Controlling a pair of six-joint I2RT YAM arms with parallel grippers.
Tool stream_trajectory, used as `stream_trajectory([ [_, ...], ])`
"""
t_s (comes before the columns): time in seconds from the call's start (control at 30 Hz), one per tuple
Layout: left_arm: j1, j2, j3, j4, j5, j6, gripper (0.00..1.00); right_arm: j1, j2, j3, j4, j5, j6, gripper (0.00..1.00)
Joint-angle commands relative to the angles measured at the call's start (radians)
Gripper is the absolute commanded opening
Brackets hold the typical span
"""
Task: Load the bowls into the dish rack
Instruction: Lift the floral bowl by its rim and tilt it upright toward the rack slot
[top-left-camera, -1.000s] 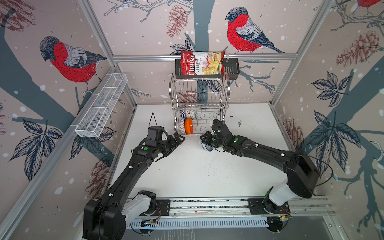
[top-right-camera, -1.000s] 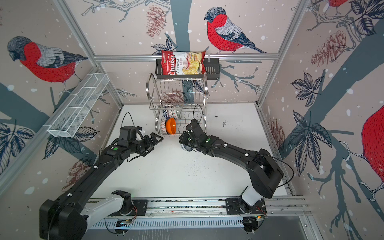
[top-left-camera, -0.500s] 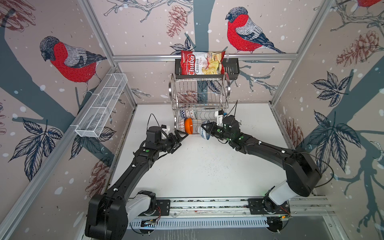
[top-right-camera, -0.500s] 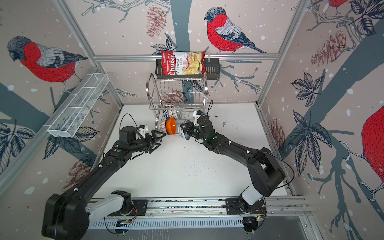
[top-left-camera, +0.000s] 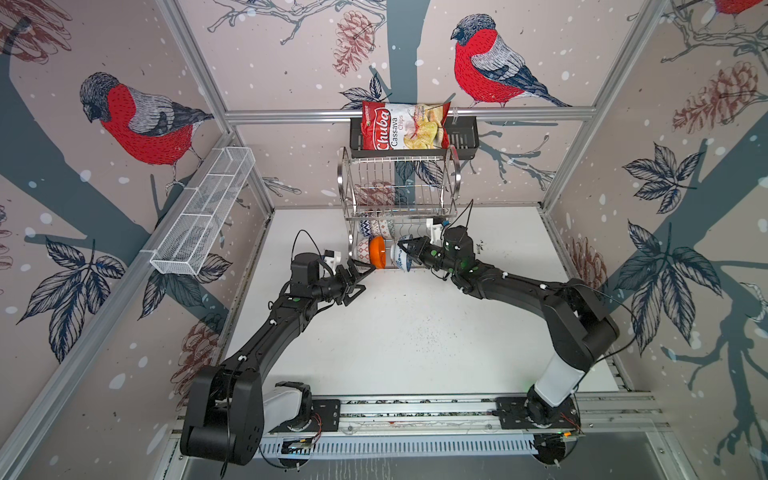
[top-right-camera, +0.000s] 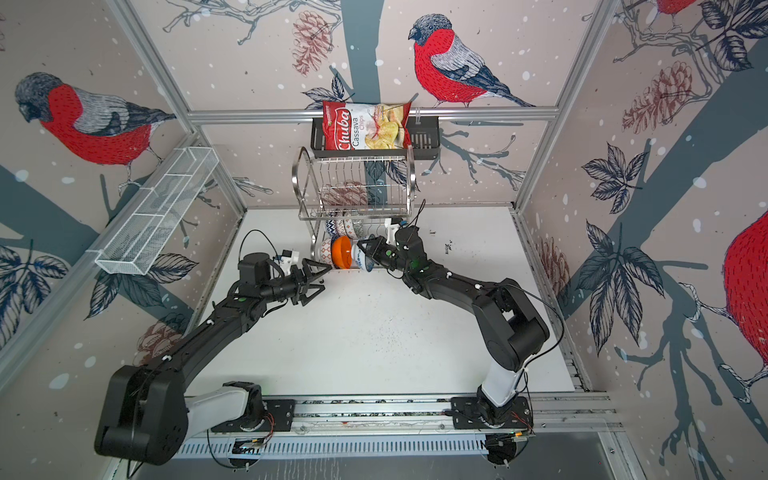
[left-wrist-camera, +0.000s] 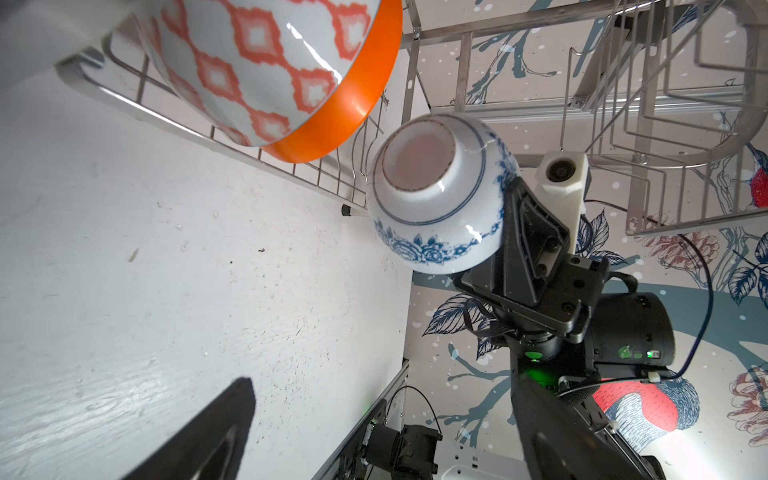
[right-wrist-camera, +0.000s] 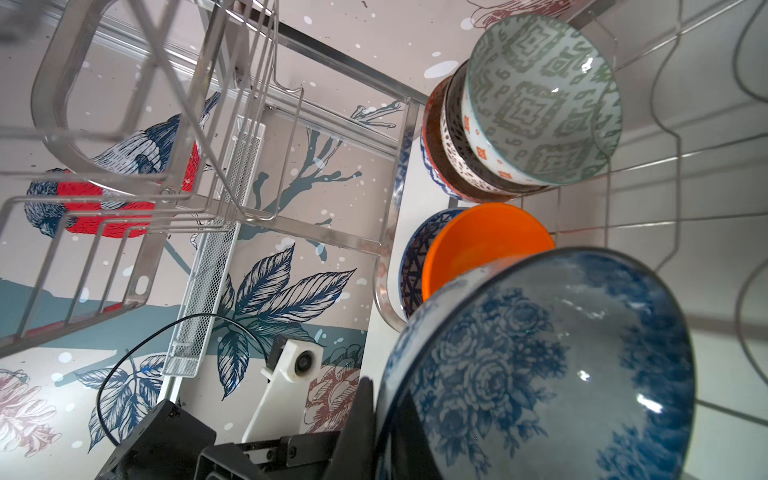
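Top views: the right gripper (top-left-camera: 405, 249), clamped on the white-blue floral bowl (top-left-camera: 398, 262) by its rim, holds it at the front of the dish rack (top-left-camera: 399, 216), at lower-tier height beside the orange bowl (top-left-camera: 377, 257). The left gripper (top-left-camera: 360, 284) hangs spread wide and empty off the rack's front.

Left wrist: the floral bowl is tipped on edge (apparently not seated).

Right wrist: the grey-green bowl (right-wrist-camera: 540, 95) and others stand in that tier.

Next: ease it between the wires, then release.

Six bowls: one grey-green patterned bowl (right-wrist-camera: 540, 95), one dotted bowl (right-wrist-camera: 452, 139), one orange-rimmed bowl (right-wrist-camera: 430, 174) (largely hidden), one dark blue geometric bowl (right-wrist-camera: 413, 266), one orange-lined bowl (right-wrist-camera: 486, 245), one blue floral bowl (right-wrist-camera: 540, 374). One dish rack (top-left-camera: 399, 187), two-tiered. One white mesh basket (top-left-camera: 203, 216). One black basket (top-left-camera: 461, 139). One chips bag (top-left-camera: 403, 126). Two arms: left arm (top-left-camera: 270, 332), right arm (top-left-camera: 519, 286).
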Motion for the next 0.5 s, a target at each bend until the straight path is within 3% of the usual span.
stream_trajectory([
  [0.0, -0.008, 0.016, 0.001, 0.089, 0.074, 0.022, 0.97, 0.000, 0.039, 0.030, 0.146, -0.023, 0.040, 0.00],
  [0.27, 0.002, 0.016, -0.060, 0.277, 0.124, -0.082, 0.97, -0.001, 0.131, 0.098, 0.199, -0.017, 0.076, 0.00],
  [0.47, 0.031, 0.009, -0.054, 0.260, 0.136, -0.071, 0.97, -0.005, 0.184, 0.102, 0.265, -0.041, 0.115, 0.00],
])
